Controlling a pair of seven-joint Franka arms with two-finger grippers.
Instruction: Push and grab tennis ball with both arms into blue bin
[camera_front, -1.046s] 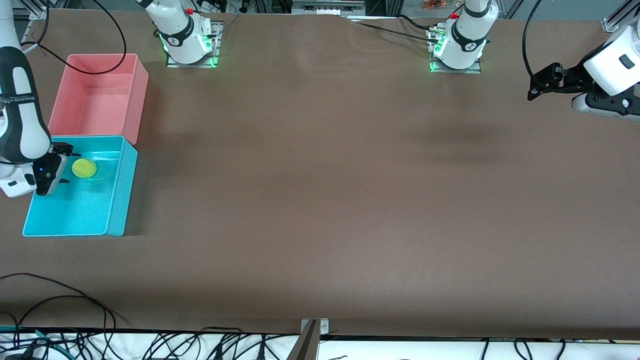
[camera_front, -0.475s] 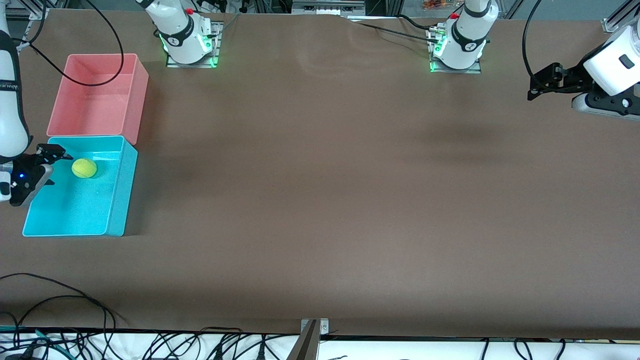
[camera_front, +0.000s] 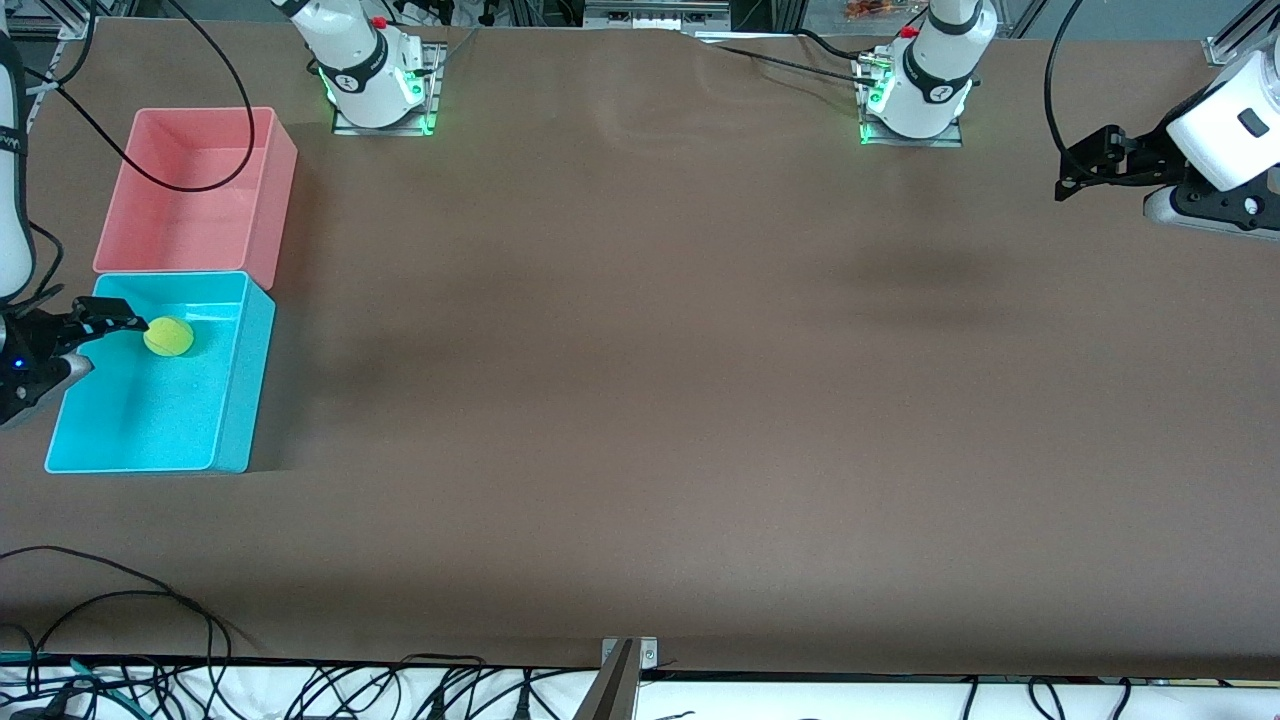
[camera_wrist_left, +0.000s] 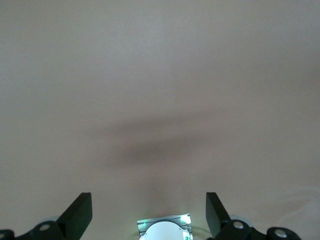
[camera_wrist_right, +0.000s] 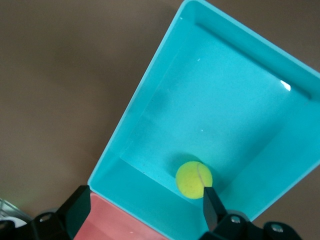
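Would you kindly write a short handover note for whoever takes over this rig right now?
Right gripper: open, empty, over the blue bin's edge at the right arm's end of the table.
Left gripper: open, empty, waiting over the table at the left arm's end.
Tennis ball: lying in the blue bin, near the wall next to the pink bin.
Done: ball is in the bin.
Left: nothing but parking the arms.

Free room: brown table (camera_front: 640, 400), bare across the centre and right of the frame.
Obstacles, left of frame: pink bin (camera_front: 195, 195), upper left; blue bin (camera_front: 235, 380) touching it just below, holding the tennis ball (camera_front: 168, 337).
Right gripper (camera_front: 75, 340), jaws spread, hangs over the blue bin's left rim.
Left gripper (camera_front: 1090, 165), jaws spread, hangs at upper right.
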